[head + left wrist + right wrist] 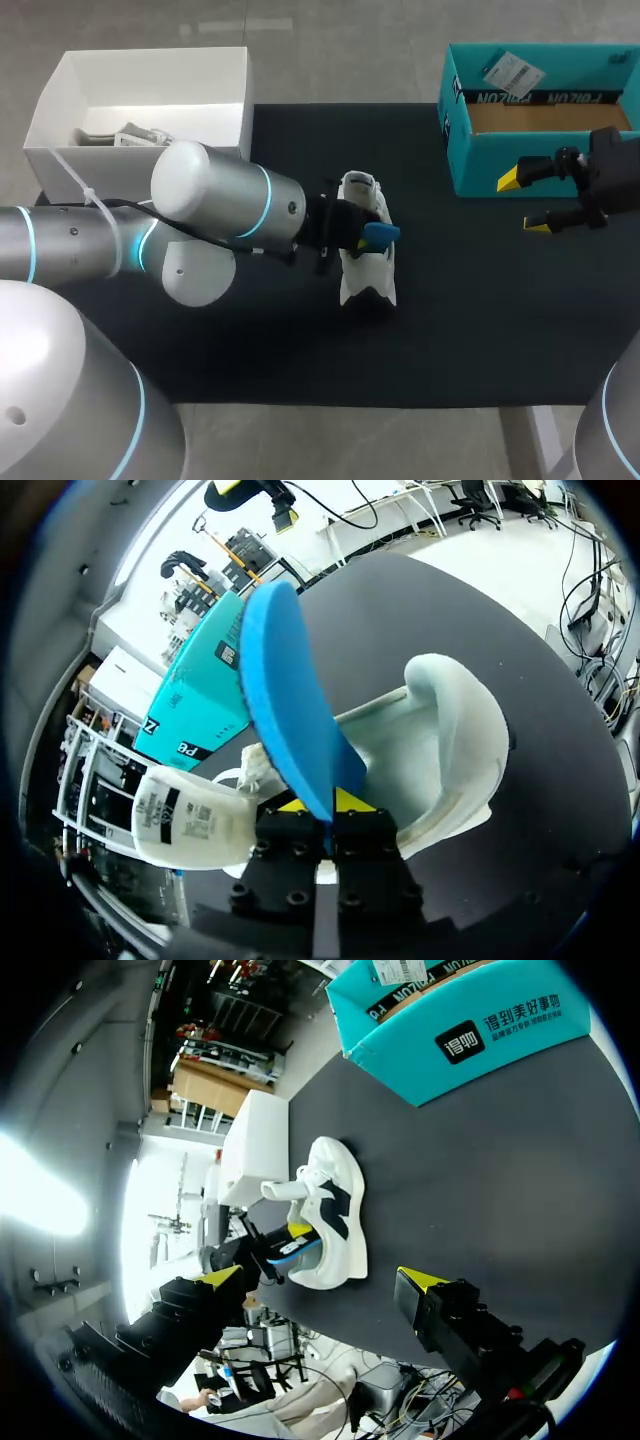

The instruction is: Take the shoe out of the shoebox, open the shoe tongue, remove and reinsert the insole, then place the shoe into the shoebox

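A white shoe with dark side panels stands on the black mat in the middle of the table. My left gripper sits at its opening, shut on a blue insole. In the left wrist view the blue insole stands up from between the yellow tips of my left gripper, over the white shoe. My right gripper hangs open and empty beside the teal shoebox at the right. The right wrist view has the shoe ahead of its fingers and the shoebox nearer, at the upper right.
A white open box with a few items inside stands at the back left, behind my left arm. The black mat covers most of the table between the two boxes.
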`<state>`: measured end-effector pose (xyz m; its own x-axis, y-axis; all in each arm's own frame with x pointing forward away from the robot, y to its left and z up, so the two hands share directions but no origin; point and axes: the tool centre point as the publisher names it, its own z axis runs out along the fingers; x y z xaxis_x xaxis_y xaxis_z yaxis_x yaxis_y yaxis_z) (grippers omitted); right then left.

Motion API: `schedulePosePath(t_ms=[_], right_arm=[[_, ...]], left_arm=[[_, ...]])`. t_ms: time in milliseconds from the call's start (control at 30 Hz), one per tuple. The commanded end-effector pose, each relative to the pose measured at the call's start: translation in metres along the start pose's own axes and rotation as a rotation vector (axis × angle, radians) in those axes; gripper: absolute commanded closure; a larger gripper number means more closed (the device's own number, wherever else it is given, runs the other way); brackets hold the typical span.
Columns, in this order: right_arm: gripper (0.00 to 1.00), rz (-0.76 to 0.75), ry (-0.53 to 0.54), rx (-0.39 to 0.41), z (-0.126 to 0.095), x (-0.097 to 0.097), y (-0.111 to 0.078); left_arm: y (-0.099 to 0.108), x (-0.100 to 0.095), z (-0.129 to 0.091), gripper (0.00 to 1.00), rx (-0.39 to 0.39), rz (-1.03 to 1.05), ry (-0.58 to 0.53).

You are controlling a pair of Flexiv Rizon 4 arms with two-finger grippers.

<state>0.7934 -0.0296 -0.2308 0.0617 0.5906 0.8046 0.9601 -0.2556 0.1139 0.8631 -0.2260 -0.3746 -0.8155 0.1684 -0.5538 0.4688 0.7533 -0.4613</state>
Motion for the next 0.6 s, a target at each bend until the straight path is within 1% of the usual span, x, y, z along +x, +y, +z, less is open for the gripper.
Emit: schedulePosePath(t_ms=[33,133,200,233,267,300,333,400,500,567,600], right_arm=[[0.0,0.002,-0.004,-0.001,0.001,0.001,0.0],[0.0,0.002,-0.004,-0.001,0.001,0.001,0.0],[0.0,0.002,-0.004,-0.001,0.001,0.001,0.0],[0.0,0.002,-0.004,-0.001,0.001,0.001,0.0],[0.0,0.002,-0.004,-0.001,0.001,0.001,0.0],[0.0,0.002,-0.004,-0.001,0.001,0.001,0.0],[0.0,0.002,-0.004,-0.001,0.001,0.001,0.0],[0.0,0.002,-0.004,-0.001,0.001,0.001,0.0],[0.0,0.002,-0.004,-0.001,0.001,0.001,0.0],[0.0,0.002,-0.004,-0.001,0.001,0.001,0.0],[0.0,0.002,-0.004,-0.001,0.001,0.001,0.0]], left_arm=[[0.003,0.001,0.004,1.0,-0.016,0.038,0.02],[0.003,0.001,0.002,1.0,-0.024,0.067,0.031],[0.001,0.0,-0.003,1.0,-0.013,0.069,0.034],[-0.002,-0.001,-0.006,0.96,-0.003,0.067,0.037],[-0.005,-0.002,-0.01,0.76,0.006,0.067,0.039],[-0.007,-0.003,-0.014,0.67,0.014,0.067,0.04],[-0.009,-0.005,-0.017,0.63,0.022,0.067,0.037],[-0.013,-0.007,-0.023,0.62,0.032,0.067,0.038],[-0.015,-0.009,-0.029,0.65,0.041,0.068,0.043],[-0.017,-0.009,-0.033,0.68,0.052,0.07,0.046],[-0.017,-0.008,-0.034,0.74,0.054,0.069,0.047]])
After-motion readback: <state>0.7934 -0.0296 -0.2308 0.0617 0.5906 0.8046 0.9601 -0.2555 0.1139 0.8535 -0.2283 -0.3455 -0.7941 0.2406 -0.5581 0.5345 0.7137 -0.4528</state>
